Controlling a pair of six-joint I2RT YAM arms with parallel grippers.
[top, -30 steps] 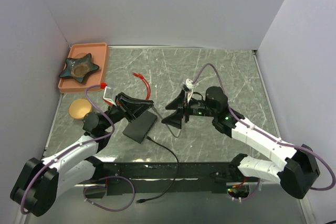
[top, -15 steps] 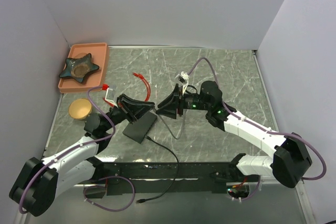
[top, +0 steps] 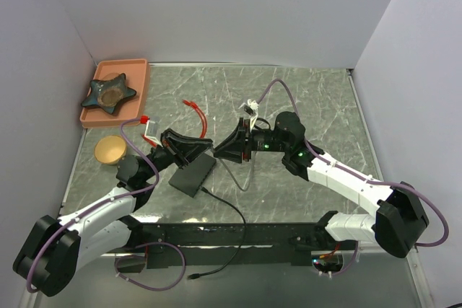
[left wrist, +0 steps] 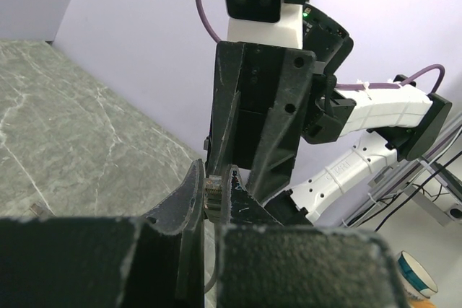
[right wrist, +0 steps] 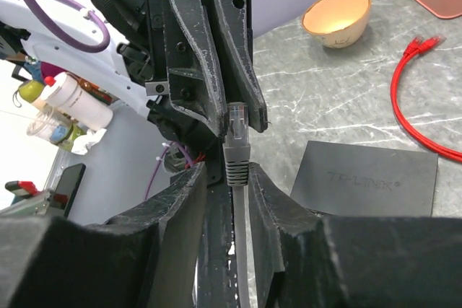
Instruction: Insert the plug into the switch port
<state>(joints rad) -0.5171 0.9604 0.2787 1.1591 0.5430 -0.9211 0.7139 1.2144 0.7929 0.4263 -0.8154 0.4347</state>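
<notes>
The plug [left wrist: 213, 194], clear-tipped with a grey boot [right wrist: 237, 158], is pinched in my left gripper [left wrist: 214, 192], which is shut on its tip high above the switch [top: 193, 176]. My right gripper [right wrist: 229, 171] faces the left one [top: 208, 150] tip to tip. Its jaws stand narrowly open on either side of the grey boot; the right finger [right wrist: 263, 185] looks against it, and a slit shows on the left. The switch is a flat black box [right wrist: 372, 178] lying below. Its port is hidden from view. The grey cable [top: 234, 178] trails down to the table.
An orange tray [top: 137, 91] with a star-shaped dish [top: 108, 93] sits at the back left. A wooden bowl [top: 110, 149] stands beside my left arm. A red cable [top: 196, 112] lies behind the grippers. A black cable [top: 231, 214] runs from the switch toward the near edge.
My right gripper has moved left up to the left gripper and narrowed its jaws around the plug's boot. The left gripper has kept its hold and barely moved.
</notes>
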